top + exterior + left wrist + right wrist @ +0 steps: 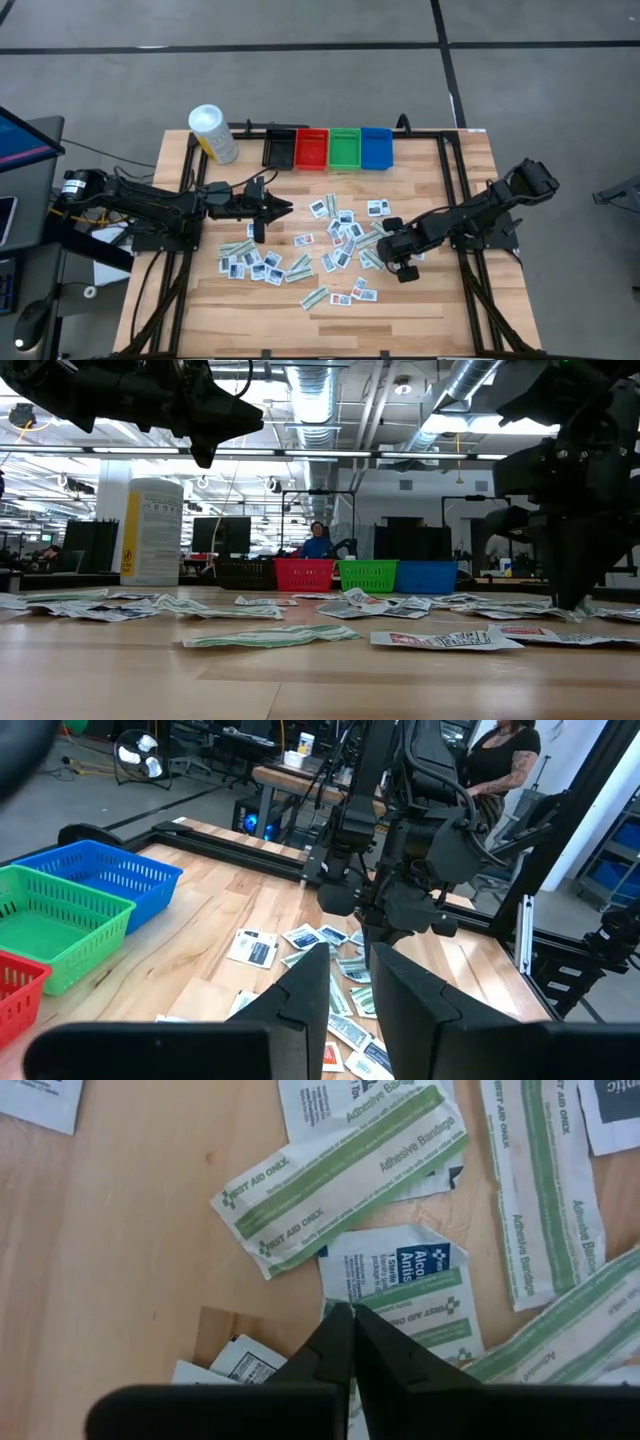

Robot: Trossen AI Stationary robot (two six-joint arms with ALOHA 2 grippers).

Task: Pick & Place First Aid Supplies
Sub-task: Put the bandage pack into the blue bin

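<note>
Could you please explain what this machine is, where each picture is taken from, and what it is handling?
Two robot arms work at a wooden table. One picture looks straight down, one level across the tabletop, and two come from wrist cameras. Scattered first aid packets cover the wood; four bins and a white canister stand along the far edge. The right gripper is down among the packets, fingers shut at the edge of an adhesive bandage strip. The left gripper hovers above, holding nothing.

White canister [213,133], four bins [328,148]
</note>
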